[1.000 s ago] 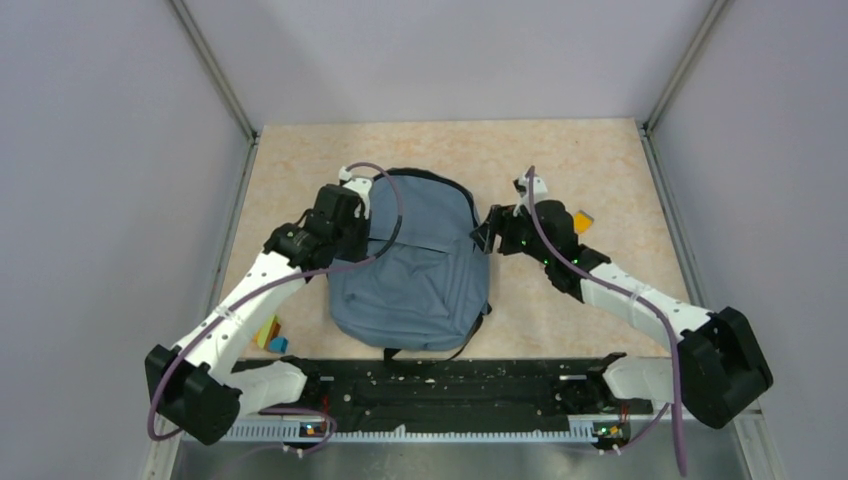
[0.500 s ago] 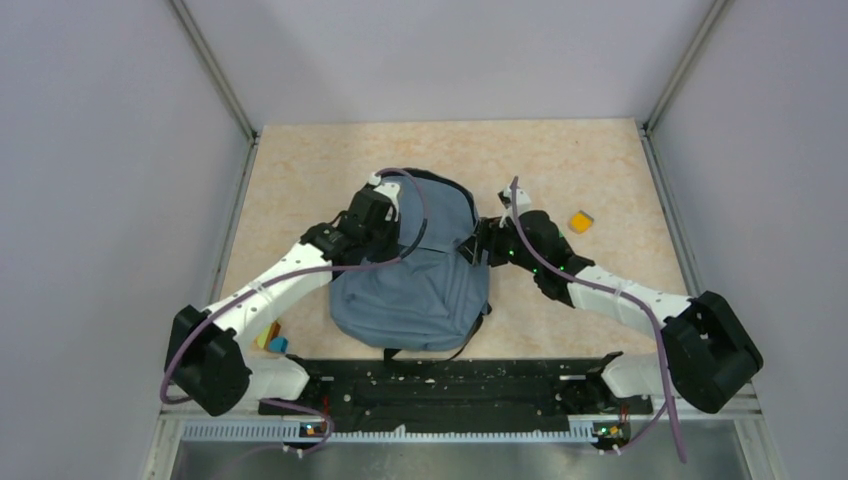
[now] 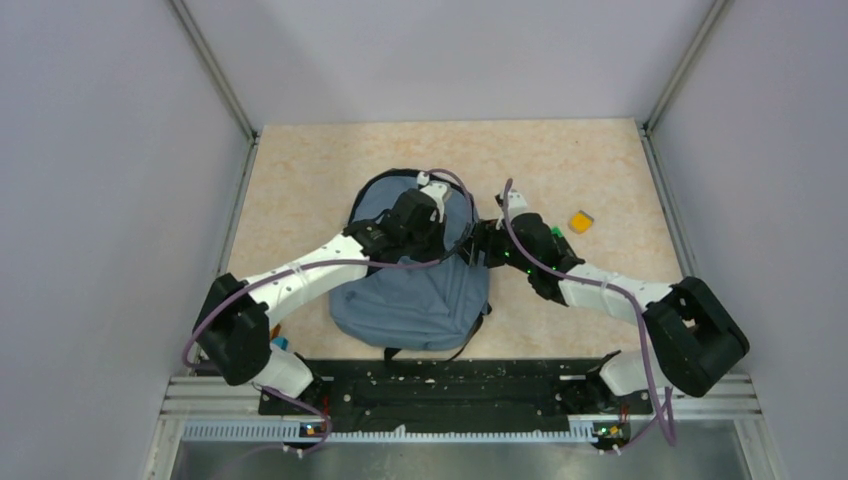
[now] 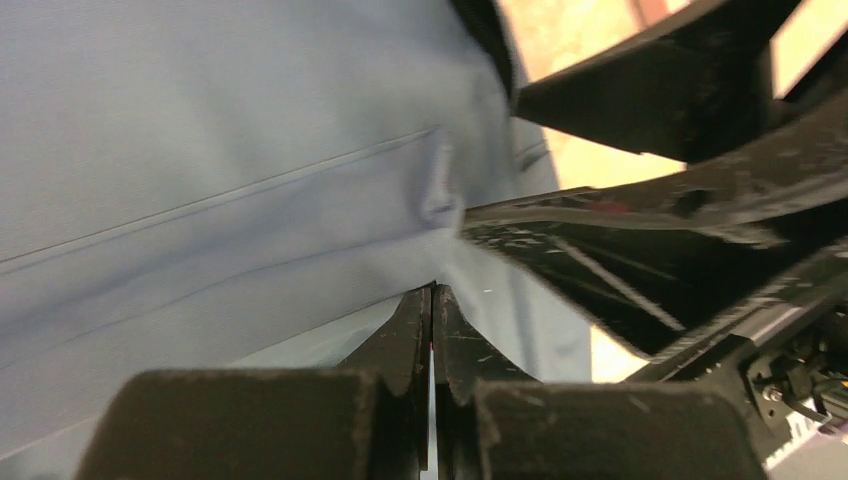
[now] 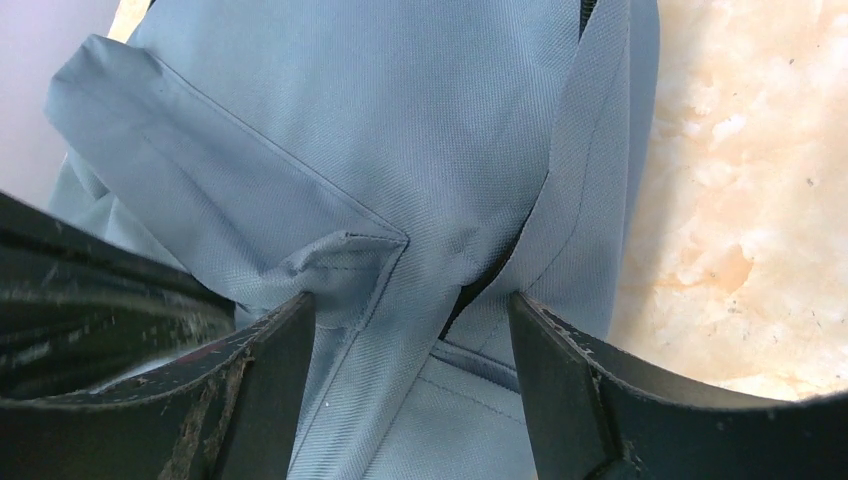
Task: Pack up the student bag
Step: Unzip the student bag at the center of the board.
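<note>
Grey-blue student bag (image 3: 405, 300): lies flat in the middle of the bench (image 3: 300, 170), its black-trimmed top toward the far side and a black strap showing at its near edge.
Left arm: reaches from the near left corner across the upper part of the bag.
Left fingers (image 4: 420, 325): pressed together, no gap between them, tips over the bag's fabric where it bunches; whether they touch it or a fold is pinched cannot be told.
Right arm: comes in from the near right, its wrist at the bag's upper right edge, close to the left wrist.
Right fingers (image 5: 270, 385): spread wide, straddling the bag's side seam; a stitched fabric tab and a black zipper line lie between them, and one finger touches the tab.
Orange block (image 3: 580, 221): on the bench to the right, well apart from the bag, beyond the right arm.
</note>
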`<state>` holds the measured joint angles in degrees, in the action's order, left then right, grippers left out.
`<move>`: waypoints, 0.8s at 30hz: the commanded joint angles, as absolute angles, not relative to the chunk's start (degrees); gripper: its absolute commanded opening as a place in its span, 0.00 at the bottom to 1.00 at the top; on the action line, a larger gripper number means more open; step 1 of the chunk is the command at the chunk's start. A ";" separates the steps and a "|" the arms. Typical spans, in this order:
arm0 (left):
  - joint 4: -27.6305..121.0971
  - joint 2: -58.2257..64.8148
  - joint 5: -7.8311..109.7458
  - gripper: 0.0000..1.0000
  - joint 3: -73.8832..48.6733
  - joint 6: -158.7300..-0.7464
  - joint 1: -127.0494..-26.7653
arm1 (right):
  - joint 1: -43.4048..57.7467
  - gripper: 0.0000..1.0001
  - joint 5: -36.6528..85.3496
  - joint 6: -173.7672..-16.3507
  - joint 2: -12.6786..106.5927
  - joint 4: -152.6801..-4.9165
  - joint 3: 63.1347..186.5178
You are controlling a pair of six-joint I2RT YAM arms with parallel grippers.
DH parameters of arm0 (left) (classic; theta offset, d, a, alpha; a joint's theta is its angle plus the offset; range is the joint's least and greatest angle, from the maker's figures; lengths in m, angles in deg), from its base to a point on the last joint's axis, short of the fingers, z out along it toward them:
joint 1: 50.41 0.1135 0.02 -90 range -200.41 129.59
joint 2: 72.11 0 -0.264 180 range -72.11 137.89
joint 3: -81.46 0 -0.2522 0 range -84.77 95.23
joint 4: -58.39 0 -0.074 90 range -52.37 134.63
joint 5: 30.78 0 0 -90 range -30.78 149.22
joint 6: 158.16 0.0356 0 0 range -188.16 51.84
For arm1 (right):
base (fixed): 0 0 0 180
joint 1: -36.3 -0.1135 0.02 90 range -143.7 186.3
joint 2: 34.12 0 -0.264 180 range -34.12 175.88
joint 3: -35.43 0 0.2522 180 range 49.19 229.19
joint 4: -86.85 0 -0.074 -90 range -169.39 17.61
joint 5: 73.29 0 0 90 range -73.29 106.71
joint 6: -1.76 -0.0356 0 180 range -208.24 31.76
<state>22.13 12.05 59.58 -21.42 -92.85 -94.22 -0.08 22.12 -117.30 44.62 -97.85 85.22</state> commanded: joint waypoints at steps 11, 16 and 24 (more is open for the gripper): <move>35.31 19.91 49.93 0.00 -14.65 -95.98 -100.85 | -0.79 0.71 19.47 -117.60 46.49 -102.07 85.32; 33.86 20.60 52.23 0.00 -14.34 -94.30 -101.64 | -0.79 0.73 17.36 -115.59 44.90 -99.64 86.01; 29.48 7.89 66.57 0.54 -22.87 -94.29 -101.74 | -0.69 0.79 14.42 -102.19 39.83 -92.60 90.67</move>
<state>27.37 17.18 60.74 -19.00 -92.96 -100.65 -0.08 15.67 -110.68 44.09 -92.82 85.27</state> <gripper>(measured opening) 0.412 0.786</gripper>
